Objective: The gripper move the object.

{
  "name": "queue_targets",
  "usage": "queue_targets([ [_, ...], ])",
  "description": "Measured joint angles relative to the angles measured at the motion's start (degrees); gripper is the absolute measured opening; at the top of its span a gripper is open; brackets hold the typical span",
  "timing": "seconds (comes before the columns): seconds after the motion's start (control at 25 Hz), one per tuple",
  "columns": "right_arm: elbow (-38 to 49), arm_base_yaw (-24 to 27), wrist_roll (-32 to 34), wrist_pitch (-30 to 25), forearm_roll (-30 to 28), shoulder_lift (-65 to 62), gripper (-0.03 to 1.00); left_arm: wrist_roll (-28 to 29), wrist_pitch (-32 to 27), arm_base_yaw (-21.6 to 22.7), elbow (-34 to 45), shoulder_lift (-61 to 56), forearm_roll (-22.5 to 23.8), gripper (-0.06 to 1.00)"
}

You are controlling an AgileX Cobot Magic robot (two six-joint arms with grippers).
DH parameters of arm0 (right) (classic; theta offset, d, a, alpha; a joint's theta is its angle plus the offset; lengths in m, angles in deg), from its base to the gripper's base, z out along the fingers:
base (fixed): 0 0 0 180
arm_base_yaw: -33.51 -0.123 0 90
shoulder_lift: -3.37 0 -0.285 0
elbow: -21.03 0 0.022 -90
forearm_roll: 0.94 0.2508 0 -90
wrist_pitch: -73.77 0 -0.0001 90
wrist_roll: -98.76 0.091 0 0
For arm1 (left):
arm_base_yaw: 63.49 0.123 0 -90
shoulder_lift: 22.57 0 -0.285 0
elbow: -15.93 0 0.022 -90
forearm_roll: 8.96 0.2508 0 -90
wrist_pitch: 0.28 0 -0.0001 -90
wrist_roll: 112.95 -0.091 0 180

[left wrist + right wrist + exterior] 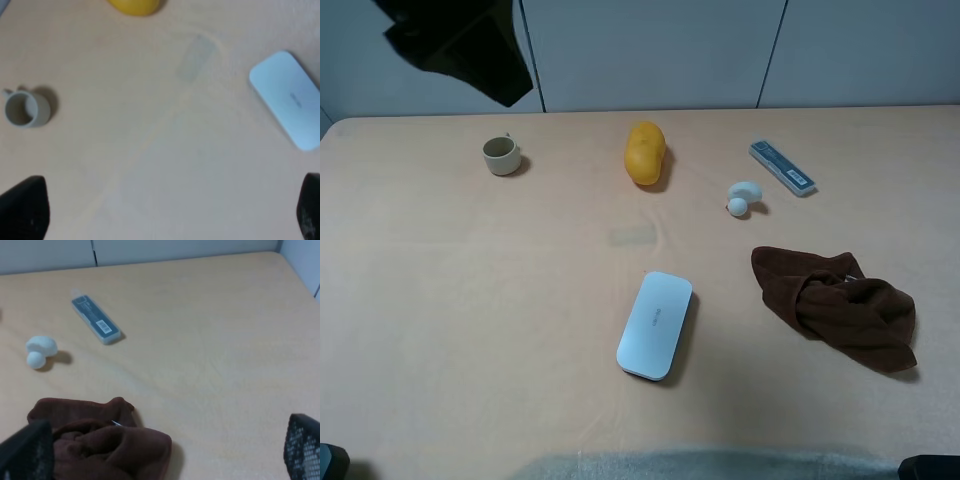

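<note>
The small pale duck (pixel 742 197) lies on the beige worktop (pixel 470 300), in the right half of the high view, not gripped by anything. It is just beside the grey-blue flat box with a label (pixel 782 167), which lies a little farther back and to the right, and they do not touch. In front of the duck, nearer to the camera, there is a crumpled brown cloth (pixel 835 305), apart from the duck. To the left of the duck, near the middle of the far side, an orange-yellow rounded object (pixel 645 152) rests on the worktop, and farther left stands a beige cup (pixel 502 155), upright with its opening up. A flat white oblong case (pixel 656 324) lies in the middle, closer to the front edge, turned slightly diagonal. In the left wrist view the left gripper (pixel 160 212) shows only two dark fingers (pixel 25 210) at the corners of the picture, spread wide apart with bare worktop between them and holding nothing; the cup (pixel 22 108) and the case (pixel 287 97) are seen beyond it. In the right wrist view the right gripper (pixel 165 450) also has its dark fingers (pixel 304 447) wide apart and empty; the brown cloth (pixel 100 440) lies next to one finger, and the duck (pixel 40 351) and the labelled box (pixel 95 319) are farther away.
</note>
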Motion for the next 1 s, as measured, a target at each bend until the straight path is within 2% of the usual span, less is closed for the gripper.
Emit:
queue_targets([
  [0.28,0.0,0.0,0.0,0.0,0.0,0.0,0.69,0.68,0.0,0.0,6.94,-9.94,0.02,0.99],
  [0.6,0.0,0.0,0.0,0.0,0.0,0.0,0.69,4.84,-0.02,0.41,17.01,-23.09,2.2,0.99],
  [0.76,0.0,0.0,0.0,0.0,0.0,0.0,0.69,4.84,-0.07,5.05,22.9,-29.76,2.02,0.99],
  [1.0,0.0,0.0,0.0,0.0,0.0,0.0,0.69,4.84,-0.07,16.96,30.83,-40.37,-0.22,0.99],
])
